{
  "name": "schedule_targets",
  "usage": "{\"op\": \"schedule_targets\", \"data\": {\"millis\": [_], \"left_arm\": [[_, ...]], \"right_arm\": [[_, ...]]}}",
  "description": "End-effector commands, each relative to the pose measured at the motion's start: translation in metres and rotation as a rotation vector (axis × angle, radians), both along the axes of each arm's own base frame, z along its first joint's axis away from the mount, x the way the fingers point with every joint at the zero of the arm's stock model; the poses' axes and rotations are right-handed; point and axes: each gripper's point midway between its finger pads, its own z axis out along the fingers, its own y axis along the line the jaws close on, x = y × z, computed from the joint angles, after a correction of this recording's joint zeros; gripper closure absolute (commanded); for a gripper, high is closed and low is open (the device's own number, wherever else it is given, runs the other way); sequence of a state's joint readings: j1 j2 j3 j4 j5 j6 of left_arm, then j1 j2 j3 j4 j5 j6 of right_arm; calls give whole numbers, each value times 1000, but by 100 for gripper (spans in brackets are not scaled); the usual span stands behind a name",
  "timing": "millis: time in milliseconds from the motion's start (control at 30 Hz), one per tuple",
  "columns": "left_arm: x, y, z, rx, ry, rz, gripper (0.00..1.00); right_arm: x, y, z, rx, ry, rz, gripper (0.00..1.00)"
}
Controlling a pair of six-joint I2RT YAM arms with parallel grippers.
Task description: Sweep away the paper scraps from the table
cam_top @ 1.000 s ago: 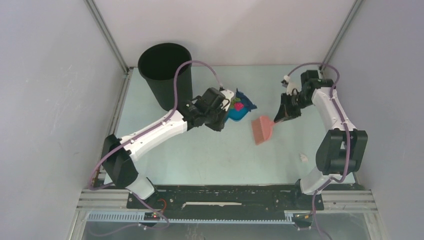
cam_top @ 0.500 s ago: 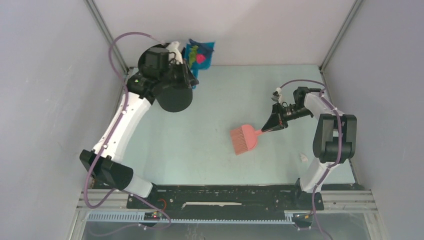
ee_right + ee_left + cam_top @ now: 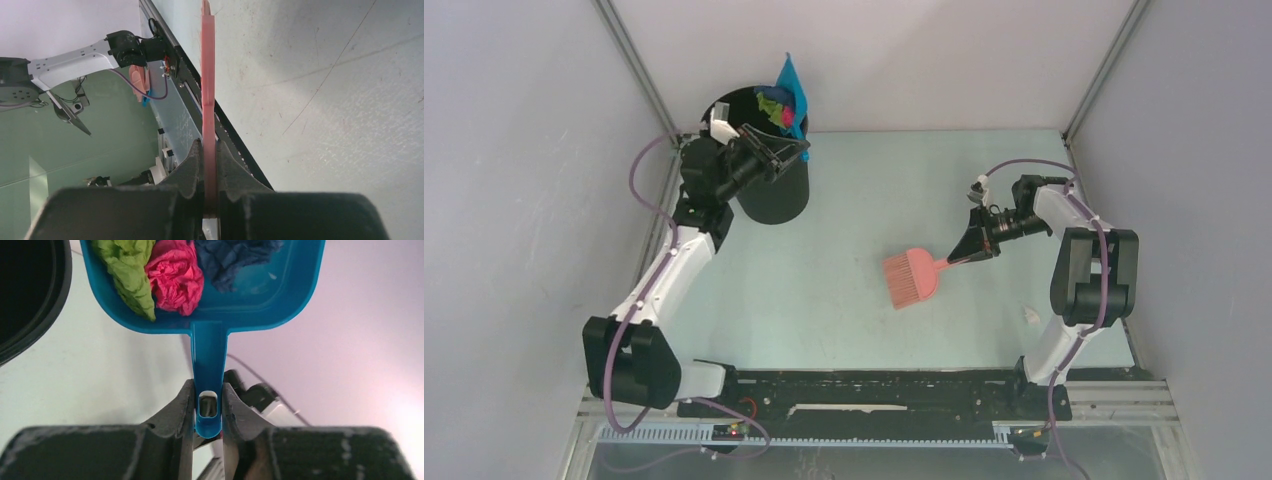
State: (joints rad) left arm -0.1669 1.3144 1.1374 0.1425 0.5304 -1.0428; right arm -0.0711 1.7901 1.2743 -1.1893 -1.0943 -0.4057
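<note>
At the far left corner of the tabletop [image 3: 824, 300] stands a black bin [image 3: 779, 200], and the left arm reaches up to its rim. The left end effector [image 3: 207, 407] is closed tight on the end of the handle of a blue dustpan [image 3: 280, 295], one finger on each side of the hang-hole. The pan is held steeply tilted above the bin's open mouth, at its far side. The paper scraps [image 3: 172, 280] lie in the pan: a green one, a magenta-red one beside it and a dark blue one, all crumpled and touching one another. From the top view no coloured scraps show on the tabletop itself.

Near the middle of the tabletop is the head of a pink brush [image 3: 911, 277], bristles pointing toward the near left. Its thin handle runs up and to the right into the right end effector [image 3: 209, 150], whose fingers are clamped on it with almost no gap. Farther right, near the right arm's base, a small white bit [image 3: 1030, 314] lies on the tabletop.
</note>
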Motion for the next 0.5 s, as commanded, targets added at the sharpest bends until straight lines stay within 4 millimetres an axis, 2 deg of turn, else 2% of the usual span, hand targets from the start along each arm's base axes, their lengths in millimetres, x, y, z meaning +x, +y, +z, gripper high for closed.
{"op": "schedule_targets", "data": {"millis": [0, 133, 267, 367, 467], "left_arm": [[-24, 8, 84, -362, -196, -83, 100], [-27, 24, 98, -570, -229, -114, 100], [-32, 31, 107, -741, -239, -194, 100], [-33, 37, 101, -858, -207, -231, 100], [-32, 37, 95, -854, -200, -222, 100]], "right_arm": [[-2, 1, 11, 32, -30, -3, 100], [-2, 1, 12, 31, -30, -1, 100], [-3, 1, 12, 31, -32, 0, 100], [-3, 1, 13, 29, -36, 0, 100], [-3, 1, 13, 29, -35, 0, 100]]}}
